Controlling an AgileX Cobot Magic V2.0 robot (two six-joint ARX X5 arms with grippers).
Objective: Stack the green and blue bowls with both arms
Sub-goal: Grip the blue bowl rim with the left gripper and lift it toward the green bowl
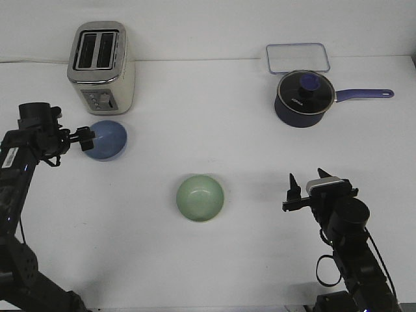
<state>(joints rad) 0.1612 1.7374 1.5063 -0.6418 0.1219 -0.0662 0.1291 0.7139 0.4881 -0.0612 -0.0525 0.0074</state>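
The pale blue bowl (109, 139) is at the left, just in front of the toaster, and sits flat on the table. My left gripper (85, 138) is at its left rim and is open. The pale green bowl (200, 197) sits upright on the white table near the middle, with nothing in it. My right gripper (307, 184) is open and empty, about a bowl's width and a half to the right of the green bowl, its fingers pointing away from me.
A silver toaster (102, 66) stands at the back left, right behind the blue bowl. A dark navy saucepan (303, 97) with a lid and purple handle is at the back right. A clear flat container (297, 57) lies behind it.
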